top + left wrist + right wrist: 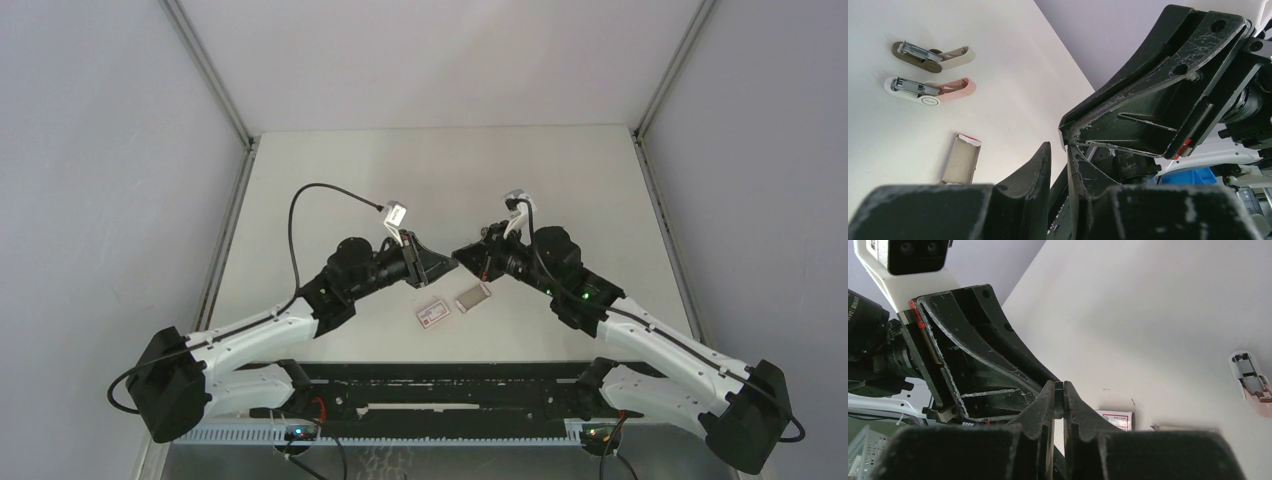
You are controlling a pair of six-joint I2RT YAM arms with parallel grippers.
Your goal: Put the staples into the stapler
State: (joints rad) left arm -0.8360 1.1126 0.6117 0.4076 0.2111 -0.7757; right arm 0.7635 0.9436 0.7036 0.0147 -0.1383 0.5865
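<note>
Both grippers meet tip to tip above the table's middle. My right gripper (pixel 1058 390) is shut on a thin dark strip of staples (pixel 1058 396), seen end-on between its fingertips. My left gripper (pixel 1058 152) faces it with its jaws a narrow way apart, and I see nothing plainly between them. The pink-and-white stapler (pixel 930 91) lies open on the table beyond; its end also shows as the stapler (pixel 1249 379) in the right wrist view. In the top view the arms hide it. Below the grippers lie the grey tray (pixel 472 297) and the red-labelled white box (pixel 432 314).
A beige-brown stapler shape (pixel 930 54) mirrors the pink one just beyond it; whether it is a reflection I cannot tell. The box (pixel 1118 419) shows under my right fingers. Grey walls close in the table (pixel 440 170) on three sides.
</note>
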